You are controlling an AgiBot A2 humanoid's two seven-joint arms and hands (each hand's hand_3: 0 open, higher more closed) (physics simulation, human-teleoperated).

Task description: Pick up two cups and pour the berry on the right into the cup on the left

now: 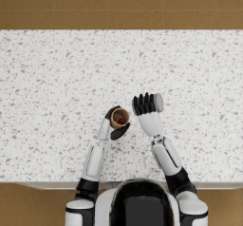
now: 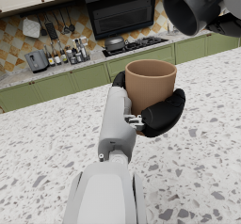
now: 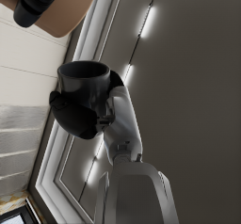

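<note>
I see a speckled white table and a kitchen behind. My left robot hand holds the brown cup upright, berry inside. My right robot hand grips the grey cup tipped sideways, mouth toward the left one.

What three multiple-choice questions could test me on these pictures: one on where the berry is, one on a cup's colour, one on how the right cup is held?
1. Where is the berry?
A. in the brown cup
B. on the counter
C. in the grey cup

2. What colour is the cup in the left hand?
A. white
B. brown
C. green

3. How does the right hand hold its cup?
A. upright
B. tipped over
C. resting on the counter

Answers: 1 A, red shows inside it in the head view; 2 B, the left wrist view shows it; 3 B, its mouth faces sideways toward the brown cup.
</note>
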